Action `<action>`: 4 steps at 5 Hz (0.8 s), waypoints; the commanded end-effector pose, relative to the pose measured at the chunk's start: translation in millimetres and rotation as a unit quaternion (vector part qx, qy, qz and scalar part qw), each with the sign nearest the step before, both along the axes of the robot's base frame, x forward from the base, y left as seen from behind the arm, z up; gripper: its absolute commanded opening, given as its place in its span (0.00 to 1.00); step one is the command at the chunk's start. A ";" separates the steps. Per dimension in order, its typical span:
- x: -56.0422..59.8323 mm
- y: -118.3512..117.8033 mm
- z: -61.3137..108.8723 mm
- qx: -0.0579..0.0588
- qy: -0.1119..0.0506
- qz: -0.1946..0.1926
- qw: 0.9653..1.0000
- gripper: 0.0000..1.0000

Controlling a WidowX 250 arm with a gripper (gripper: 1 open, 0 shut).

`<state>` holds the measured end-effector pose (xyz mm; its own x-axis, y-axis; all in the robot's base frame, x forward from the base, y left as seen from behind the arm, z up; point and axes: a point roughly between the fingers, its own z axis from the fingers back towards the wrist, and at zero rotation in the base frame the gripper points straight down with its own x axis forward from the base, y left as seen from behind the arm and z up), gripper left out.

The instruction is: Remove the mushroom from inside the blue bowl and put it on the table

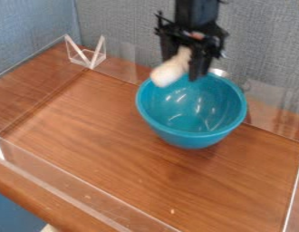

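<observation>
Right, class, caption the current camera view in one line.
Robot hand grips the mushroom above the rim of the blue bowl on a wood-grain table.
</observation>
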<state>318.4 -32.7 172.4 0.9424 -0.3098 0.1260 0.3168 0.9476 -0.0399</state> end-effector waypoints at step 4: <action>-78.2 150.3 -56.1 0.043 0.036 0.123 0.991 0.00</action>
